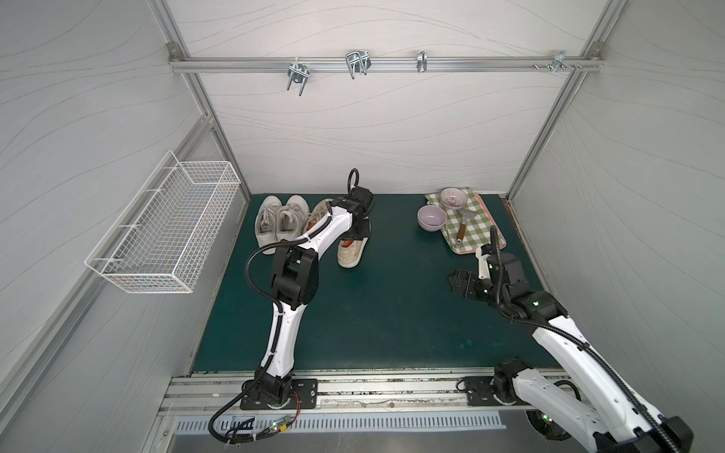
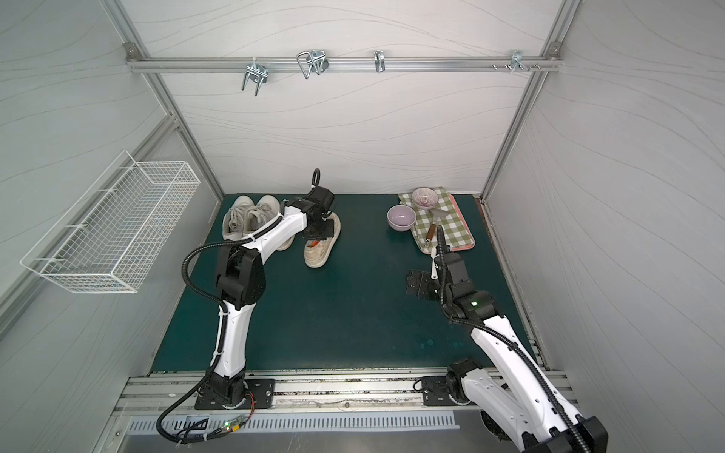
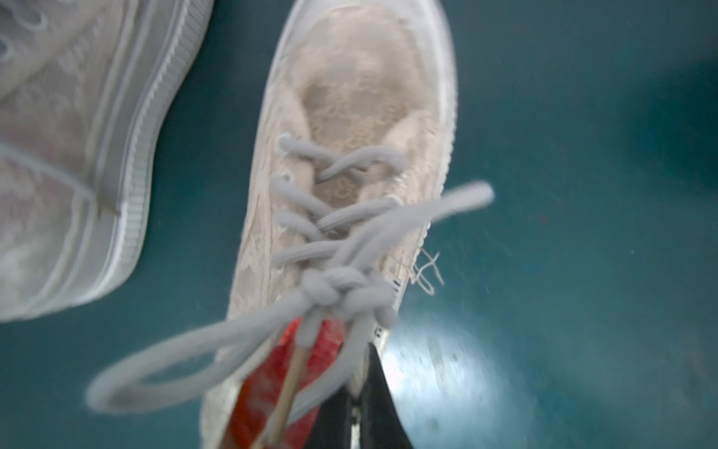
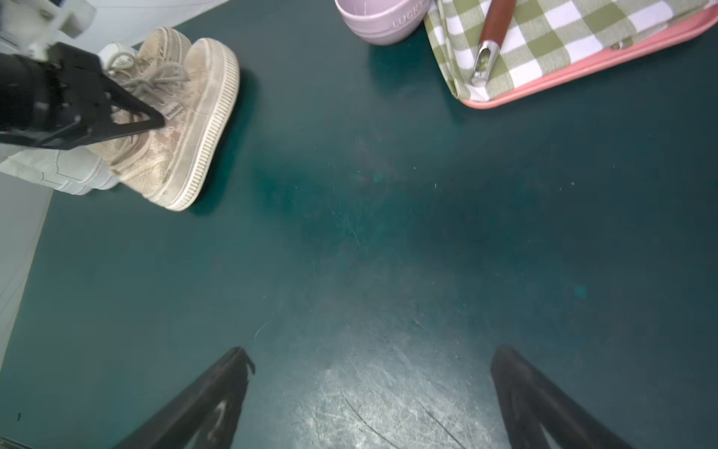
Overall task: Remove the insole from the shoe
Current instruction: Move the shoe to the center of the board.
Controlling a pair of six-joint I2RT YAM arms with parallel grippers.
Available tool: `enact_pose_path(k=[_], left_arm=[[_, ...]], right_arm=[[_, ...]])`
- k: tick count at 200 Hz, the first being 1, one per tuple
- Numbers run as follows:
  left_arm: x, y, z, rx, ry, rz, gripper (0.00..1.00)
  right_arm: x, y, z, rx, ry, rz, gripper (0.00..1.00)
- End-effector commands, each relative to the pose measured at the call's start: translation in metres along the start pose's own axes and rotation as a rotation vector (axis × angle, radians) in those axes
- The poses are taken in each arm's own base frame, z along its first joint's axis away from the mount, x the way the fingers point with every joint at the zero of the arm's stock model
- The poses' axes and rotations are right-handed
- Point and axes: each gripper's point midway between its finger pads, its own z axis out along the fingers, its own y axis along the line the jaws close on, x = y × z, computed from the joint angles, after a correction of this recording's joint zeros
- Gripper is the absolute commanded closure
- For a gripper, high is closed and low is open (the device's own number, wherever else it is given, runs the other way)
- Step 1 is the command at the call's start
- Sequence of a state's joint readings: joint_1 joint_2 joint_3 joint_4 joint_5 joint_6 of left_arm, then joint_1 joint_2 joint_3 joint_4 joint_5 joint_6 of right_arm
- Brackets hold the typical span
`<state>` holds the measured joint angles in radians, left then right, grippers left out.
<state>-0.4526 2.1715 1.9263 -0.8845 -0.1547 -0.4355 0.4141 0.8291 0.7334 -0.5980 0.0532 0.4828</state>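
While my left gripper (image 3: 365,373) has its fingers (image 3: 382,408) pressed together at the mouth of the shoe (image 3: 349,116), the red insole (image 3: 268,388) sits inside the shoe, just beside them and under the lace knot (image 3: 334,291); whether they nip its edge I cannot tell. My right gripper (image 4: 371,352) hangs over the mat (image 4: 388,233), fingers spread wide, well apart from the shoe, which stands beyond their tips.

The green table (image 1: 392,313) carries white sneakers (image 1: 280,223) in its far left corner, a beige shoe (image 1: 352,253) beside them, and a lilac bowl (image 1: 431,218) and pink tray (image 4: 582,69) far right.
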Motion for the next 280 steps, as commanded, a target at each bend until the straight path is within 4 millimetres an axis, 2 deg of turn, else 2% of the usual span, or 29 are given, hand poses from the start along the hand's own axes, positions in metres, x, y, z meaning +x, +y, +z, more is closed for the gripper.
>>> enact_pose_path(k=[1, 13, 44, 98, 135, 153, 187, 203, 219, 232, 247, 262, 280], left_arm=[[0.0, 0.001, -0.038, -0.027, -0.09, -0.094, 1.0], [0.018, 0.0, -0.04, -0.026, -0.078, -0.115, 1.0], [0.06, -0.024, -0.057, 0.028, -0.103, -0.112, 1.0], [0.125, -0.089, -0.082, 0.132, -0.111, -0.036, 1.0], [0.145, -0.128, -0.093, 0.191, -0.104, 0.035, 1.0], [0.15, -0.136, -0.094, 0.194, -0.093, 0.062, 1.0], [0.159, -0.154, -0.104, 0.285, -0.057, 0.101, 0.76], [0.16, -0.157, -0.116, 0.331, -0.053, 0.122, 0.66], [0.163, -0.151, -0.131, 0.37, -0.069, 0.154, 0.57], [0.164, -0.136, -0.146, 0.388, -0.109, 0.18, 0.52], [0.171, -0.111, -0.155, 0.392, -0.163, 0.202, 0.45], [0.181, -0.093, -0.155, 0.425, -0.196, 0.242, 0.35], [0.196, -0.078, -0.141, 0.454, -0.151, 0.238, 0.33]], right_arm=[[0.015, -0.009, -0.003, 0.03, 0.033, 0.022, 0.01], [0.019, -0.01, -0.003, 0.03, 0.037, 0.029, 0.01], [0.029, -0.015, -0.004, 0.035, 0.053, 0.04, 0.01], [0.043, -0.019, -0.002, 0.038, 0.086, 0.058, 0.01], [0.049, -0.023, 0.001, 0.051, 0.096, 0.068, 0.01], [0.05, -0.022, 0.002, 0.049, 0.103, 0.074, 0.01], [0.05, -0.02, 0.002, 0.041, 0.105, 0.077, 0.01], [0.05, -0.018, 0.003, 0.032, 0.11, 0.073, 0.01], [0.051, -0.015, 0.004, 0.022, 0.118, 0.066, 0.01], [0.052, -0.01, 0.005, 0.006, 0.128, 0.055, 0.01], [0.054, -0.001, 0.006, -0.029, 0.138, 0.027, 0.01], [0.058, 0.009, 0.009, -0.063, 0.145, -0.007, 0.01], [0.063, 0.021, 0.014, -0.093, 0.158, -0.047, 0.01]])
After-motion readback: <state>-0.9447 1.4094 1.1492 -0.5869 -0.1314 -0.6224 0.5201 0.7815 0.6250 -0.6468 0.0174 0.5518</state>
